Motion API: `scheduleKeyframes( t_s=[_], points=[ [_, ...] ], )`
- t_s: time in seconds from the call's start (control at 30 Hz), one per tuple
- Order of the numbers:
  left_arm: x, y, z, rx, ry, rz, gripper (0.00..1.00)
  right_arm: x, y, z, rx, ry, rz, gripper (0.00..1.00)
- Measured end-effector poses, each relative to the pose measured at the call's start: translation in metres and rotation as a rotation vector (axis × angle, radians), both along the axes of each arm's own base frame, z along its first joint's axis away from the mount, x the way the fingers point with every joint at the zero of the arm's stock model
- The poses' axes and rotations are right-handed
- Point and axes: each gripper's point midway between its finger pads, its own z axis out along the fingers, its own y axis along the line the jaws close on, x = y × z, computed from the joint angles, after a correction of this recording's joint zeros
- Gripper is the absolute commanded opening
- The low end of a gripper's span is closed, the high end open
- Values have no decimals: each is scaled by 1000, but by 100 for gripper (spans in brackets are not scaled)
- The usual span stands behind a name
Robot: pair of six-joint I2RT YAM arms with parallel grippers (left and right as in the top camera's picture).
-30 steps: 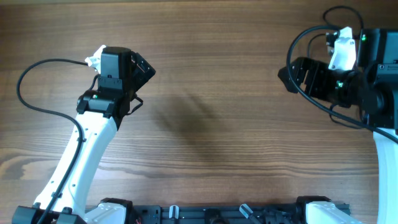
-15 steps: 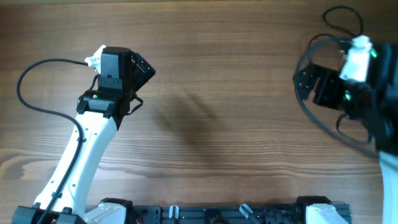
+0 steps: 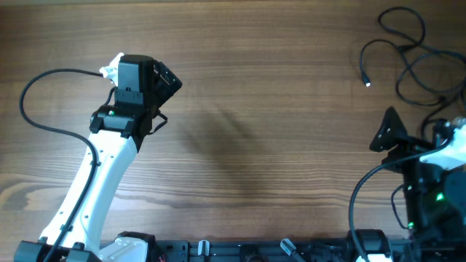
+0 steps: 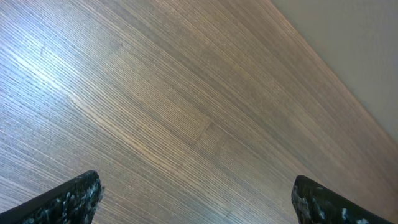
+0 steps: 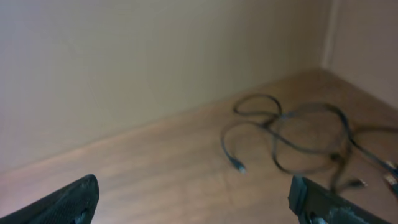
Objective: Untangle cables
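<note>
In the lower left of the overhead frame, the left arm (image 3: 95, 175) is a smooth white link capped by a boxy black wrist (image 3: 135, 80), with a small green light (image 3: 111, 113) and a white plug (image 3: 113, 67). A thick black wire (image 3: 73, 70) loops off it. The right arm (image 3: 426, 182), at lower right, is mostly black with a white piece (image 3: 448, 149) and another green light (image 3: 439, 196). The left gripper (image 4: 199, 205) has black, speckled fingertips (image 4: 71, 199).

the thin black flexible cables (image 3: 416, 57) lie slack in loose, overlapping loops at the far right corner of the brown wooden surface (image 3: 277, 87), crossing one another in several places. one free end with a small plug (image 3: 368, 82) trails out left of the loops.
</note>
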Motion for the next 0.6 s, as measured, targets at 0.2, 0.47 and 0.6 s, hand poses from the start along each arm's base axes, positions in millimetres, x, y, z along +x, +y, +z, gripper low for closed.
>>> scheduleKeyframes(
  t_s=[0.2,0.47,0.6],
  points=[
    [0,0,0,1,0,0,100,1,-7,4,36,-328,-47,100],
    [0,0,0,0,1,0,100,7,-17,-74,574,-492,-125,100],
    [0,0,0,0,0,0,100,2,-36,-151,1019,-441,-359,100]
  ],
)
